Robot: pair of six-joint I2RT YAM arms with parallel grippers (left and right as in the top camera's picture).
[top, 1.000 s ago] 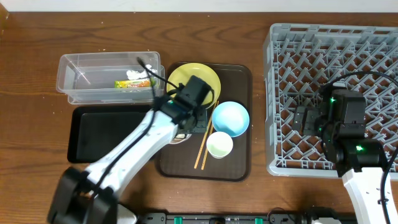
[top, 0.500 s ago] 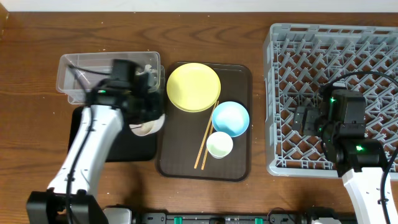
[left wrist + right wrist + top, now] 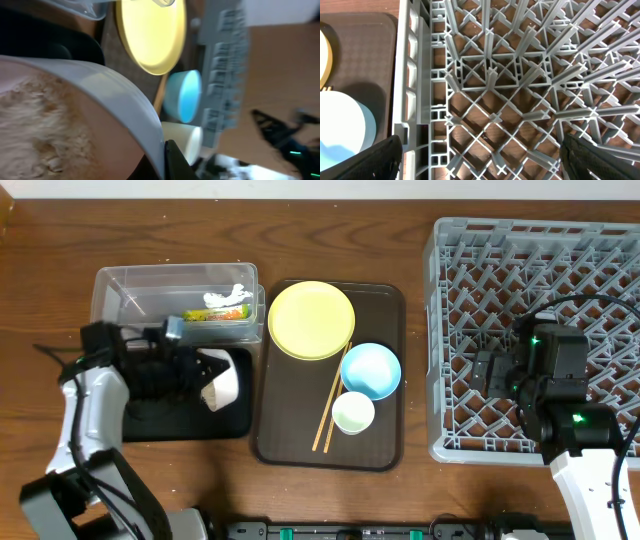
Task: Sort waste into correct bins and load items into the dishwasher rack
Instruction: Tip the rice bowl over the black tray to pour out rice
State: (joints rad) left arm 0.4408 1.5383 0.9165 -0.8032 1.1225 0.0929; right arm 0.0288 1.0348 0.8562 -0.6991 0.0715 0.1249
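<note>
White bowl [image 3: 224, 377] tipped on side above black tray [image 3: 180, 426], rice [image 3: 35, 125] clinging inside. Left gripper [image 3: 196, 370] jaws pinched tight on bowl rim.

Clear tub [image 3: 120, 300] just behind tray held snack wrapper [image 3: 215, 314] and white scrap [image 3: 225, 297].

Yellow plate [image 3: 311, 320], light blue bowl [image 3: 371, 370], white cup [image 3: 353, 412] and chopsticks [image 3: 330, 415] sat on brown serving tray [image 3: 380, 430].

Right gripper [image 3: 488, 372] hung over dishwasher rack [image 3: 600, 260], jaws spread wide, holding nothing.

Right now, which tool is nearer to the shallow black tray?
Left. The left tool hangs above the black tray, shut on the white bowl; the right tool sits far across, open over the dishwasher rack.
</note>
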